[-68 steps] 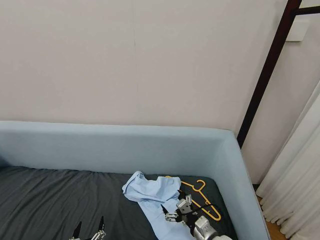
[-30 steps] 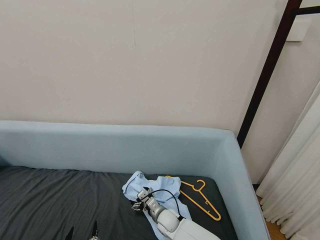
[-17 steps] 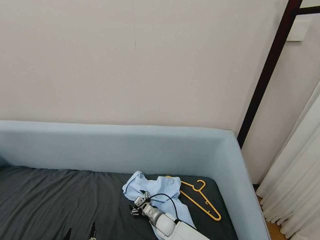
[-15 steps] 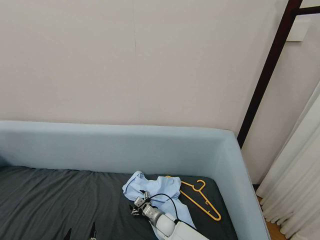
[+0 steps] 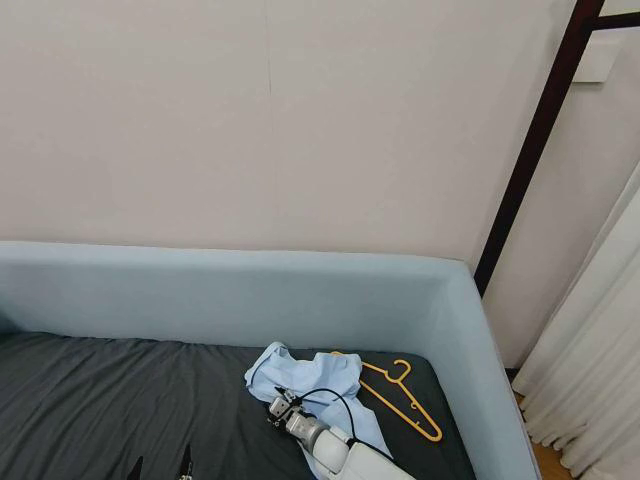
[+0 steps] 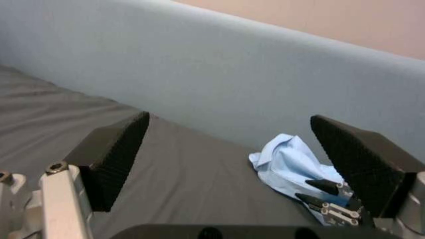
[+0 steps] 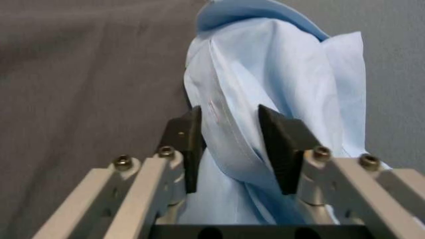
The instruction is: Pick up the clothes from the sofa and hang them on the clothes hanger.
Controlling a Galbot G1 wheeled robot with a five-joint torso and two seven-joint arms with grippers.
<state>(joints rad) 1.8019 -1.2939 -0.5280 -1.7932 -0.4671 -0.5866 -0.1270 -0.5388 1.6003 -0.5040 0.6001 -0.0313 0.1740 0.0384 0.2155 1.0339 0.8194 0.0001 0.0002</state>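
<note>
Right wrist view: right gripper (image 7: 232, 134) is down on the sofa seat, pads (image 7: 191, 144) closing around a raised fold of the light blue shirt (image 7: 279, 64) from both sides, but it's not pinching fabric yet. The rest of the shirt lies crumpled on the dark grey seat cushion (image 7: 79, 74).

Left gripper (image 6: 230, 122) sits low near the front of the seat with its fingers spread wide, nothing between them. It's well apart from the shirt, off to the robot's left.

Head view: shirt (image 5: 320, 375) is bunched at the right end of the seat, and the right gripper (image 5: 278, 408) is on its near-left edge. Orange hanger (image 5: 400, 395) lies flat on the cushion just beside the shirt on the robot's right, hook toward the backrest. One end reaches the shirt's edge; can't tell if it's tucked under.

Behind that: pale blue backrest (image 5: 200, 295), then a plain wall. Dark rack pole (image 5: 530, 150) leans past the sofa's right corner, with a white curtain (image 5: 600, 350) further right.
</note>
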